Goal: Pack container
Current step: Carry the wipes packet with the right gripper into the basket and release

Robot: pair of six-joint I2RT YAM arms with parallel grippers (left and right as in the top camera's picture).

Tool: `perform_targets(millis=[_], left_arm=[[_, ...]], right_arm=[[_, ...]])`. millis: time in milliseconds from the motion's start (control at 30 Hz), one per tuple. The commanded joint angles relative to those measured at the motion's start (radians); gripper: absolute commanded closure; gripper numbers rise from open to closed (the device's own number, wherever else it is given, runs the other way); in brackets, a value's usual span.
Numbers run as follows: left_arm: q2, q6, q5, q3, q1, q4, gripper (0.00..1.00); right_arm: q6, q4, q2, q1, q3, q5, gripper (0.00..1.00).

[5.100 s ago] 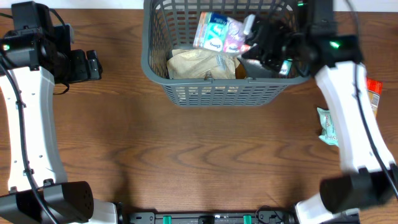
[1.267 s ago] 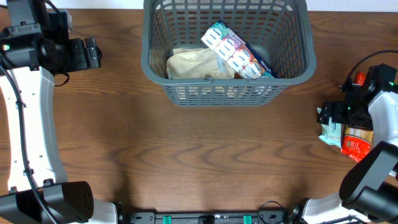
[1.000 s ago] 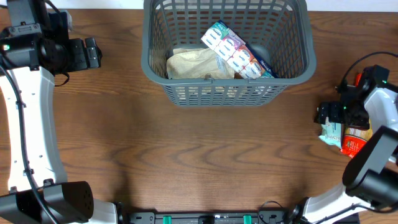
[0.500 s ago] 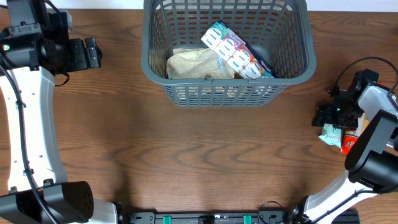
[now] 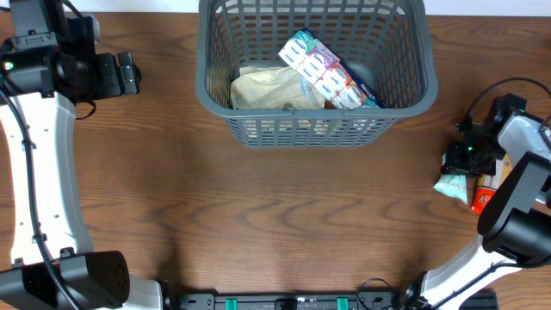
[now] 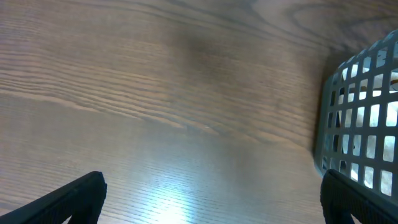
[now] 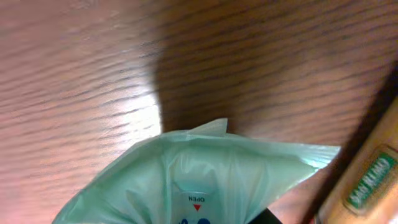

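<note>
The container (image 5: pixel 205 86), a large dark grey lattice basket, stands at the table's far middle; its corner shows in the left wrist view (image 6: pixel 357 124). Inside lie a beige bag (image 5: pixel 269 88) and a colourful multipack (image 5: pixel 320 67). At the right edge my right gripper (image 5: pixel 461 161) is shut on the top of a pale green snack packet (image 5: pixel 451 184), which fills the lower part of the right wrist view (image 7: pixel 205 180); the fingers are hidden behind it there. My left gripper (image 5: pixel 129 73) hangs open at the far left over bare wood (image 6: pixel 211 193).
A red and orange packet (image 5: pixel 487 195) lies right beside the green one, with a narrow gap between them, and shows at the right edge of the right wrist view (image 7: pixel 367 180). The table's right edge is close behind the right gripper.
My right gripper came down onto the green packet and shut on it; the packet has tilted and shifted slightly left. The left arm and the basket's contents have not moved.
</note>
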Motion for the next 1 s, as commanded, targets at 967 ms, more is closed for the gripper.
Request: perform_targets(millis=[967], left_arm=[[0.005,-0.004,0.006,-0.005,0.002,-0.028,0.01]], right_arm=[[-0.83,-0.275,-0.207,0.6,0.912,-0.425,0.99]])
